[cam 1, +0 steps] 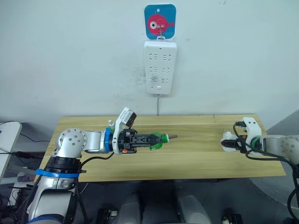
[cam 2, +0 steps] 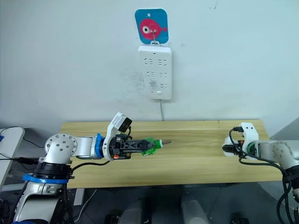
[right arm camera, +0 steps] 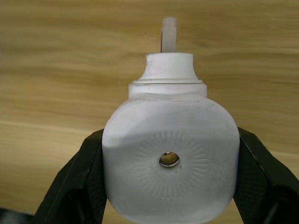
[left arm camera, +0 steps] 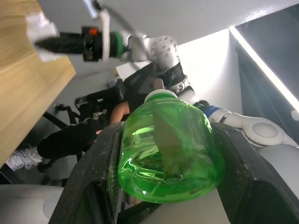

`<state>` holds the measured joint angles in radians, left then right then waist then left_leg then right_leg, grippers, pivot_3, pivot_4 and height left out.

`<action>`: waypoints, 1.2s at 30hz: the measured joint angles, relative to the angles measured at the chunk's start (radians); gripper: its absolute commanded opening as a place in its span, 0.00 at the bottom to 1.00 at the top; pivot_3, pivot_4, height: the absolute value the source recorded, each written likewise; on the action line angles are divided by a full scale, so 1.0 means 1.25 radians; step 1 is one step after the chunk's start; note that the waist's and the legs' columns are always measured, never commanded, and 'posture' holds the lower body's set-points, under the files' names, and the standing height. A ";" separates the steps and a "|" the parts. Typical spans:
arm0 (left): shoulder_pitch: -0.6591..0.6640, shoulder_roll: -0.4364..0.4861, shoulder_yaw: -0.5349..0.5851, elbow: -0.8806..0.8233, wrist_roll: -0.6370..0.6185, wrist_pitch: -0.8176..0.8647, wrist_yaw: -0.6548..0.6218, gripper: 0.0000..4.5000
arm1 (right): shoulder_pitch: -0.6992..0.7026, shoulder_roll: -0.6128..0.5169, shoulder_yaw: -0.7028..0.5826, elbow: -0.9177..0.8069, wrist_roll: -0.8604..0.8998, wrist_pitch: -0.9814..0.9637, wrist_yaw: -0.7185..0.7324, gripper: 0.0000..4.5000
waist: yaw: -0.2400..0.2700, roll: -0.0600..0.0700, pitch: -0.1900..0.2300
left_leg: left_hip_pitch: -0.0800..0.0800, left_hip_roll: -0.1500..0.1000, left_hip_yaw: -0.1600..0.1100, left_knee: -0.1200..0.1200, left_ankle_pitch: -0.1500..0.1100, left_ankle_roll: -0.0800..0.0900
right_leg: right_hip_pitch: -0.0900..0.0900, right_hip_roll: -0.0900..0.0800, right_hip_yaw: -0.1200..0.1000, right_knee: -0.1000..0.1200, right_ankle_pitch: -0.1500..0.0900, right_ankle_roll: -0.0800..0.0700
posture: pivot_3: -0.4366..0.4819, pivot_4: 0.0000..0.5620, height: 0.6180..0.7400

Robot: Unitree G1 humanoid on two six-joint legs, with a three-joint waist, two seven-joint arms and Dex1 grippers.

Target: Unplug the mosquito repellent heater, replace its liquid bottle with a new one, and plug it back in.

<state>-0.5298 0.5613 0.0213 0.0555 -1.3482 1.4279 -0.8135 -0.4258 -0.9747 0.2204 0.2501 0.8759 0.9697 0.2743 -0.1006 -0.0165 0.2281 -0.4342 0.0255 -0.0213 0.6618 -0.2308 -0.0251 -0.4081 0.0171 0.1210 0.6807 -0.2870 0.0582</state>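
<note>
Heater (right arm camera: 169, 161) clamped in right claw (cam 1: 229, 142) over bench (cam 1: 196, 154). Left claw (cam 1: 156, 140) grips green bottle (left arm camera: 168, 147). Set heater down on bench, release it, keep bottle apart.

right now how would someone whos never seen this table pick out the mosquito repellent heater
Start at the long wooden table under the white power strip on the wall, and go to the end on the robot's right. There the right gripper grips the mosquito repellent heater: a small white rounded unit with a round vent hole, unlike the clear green liquid bottle in the left gripper.
</note>
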 measured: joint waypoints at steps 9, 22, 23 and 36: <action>0.027 0.000 0.038 -0.035 -0.005 0.021 0.028 0.50 | -0.023 0.055 0.019 0.152 -0.237 -0.052 0.155 0.66 | 0.008 0.000 0.000 | 0.000 0.000 -0.001 0.000 0.000 0.000 | 0.000 0.000 0.000 0.000 0.002 -0.004 | 0.42 0.37 1.00; 0.049 -0.015 0.051 -0.052 0.034 -0.027 0.029 0.50 | 0.029 0.011 -0.099 -0.012 -0.336 -0.023 0.268 1.00 | 0.013 0.000 0.000 | 0.000 -0.001 -0.001 0.000 0.000 -0.001 | 0.001 -0.001 -0.001 0.000 0.002 -0.004 | 0.39 0.33 1.00; 0.064 -0.019 0.048 -0.073 0.075 -0.078 0.028 0.50 | 0.045 -0.004 -0.126 -0.063 -0.329 -0.013 0.273 1.00 | 0.012 0.001 0.000 | 0.000 0.000 -0.001 0.000 0.000 -0.001 | 0.001 -0.001 -0.001 0.000 0.002 -0.004 | 0.38 0.33 1.00; 0.163 -0.173 -0.140 -0.082 0.801 -1.093 0.030 0.50 | -0.035 0.354 -0.505 -0.254 0.573 0.407 -0.173 1.00 | 0.015 -0.003 -0.003 | -0.002 -0.002 0.002 0.000 0.002 -0.003 | 0.002 -0.002 -0.002 -0.002 0.004 -0.004 | 0.37 0.29 1.00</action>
<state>-0.3260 0.3455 -0.1532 -0.0470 -0.3469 0.0615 -0.7764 -0.4697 -0.5320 -0.4111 -0.0677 1.5918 1.4788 0.0581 -0.0817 -0.0200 0.2242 -0.4365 0.0230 -0.0189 0.6618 -0.2290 -0.0287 -0.4051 0.0142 0.1189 0.6783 -0.2813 0.0529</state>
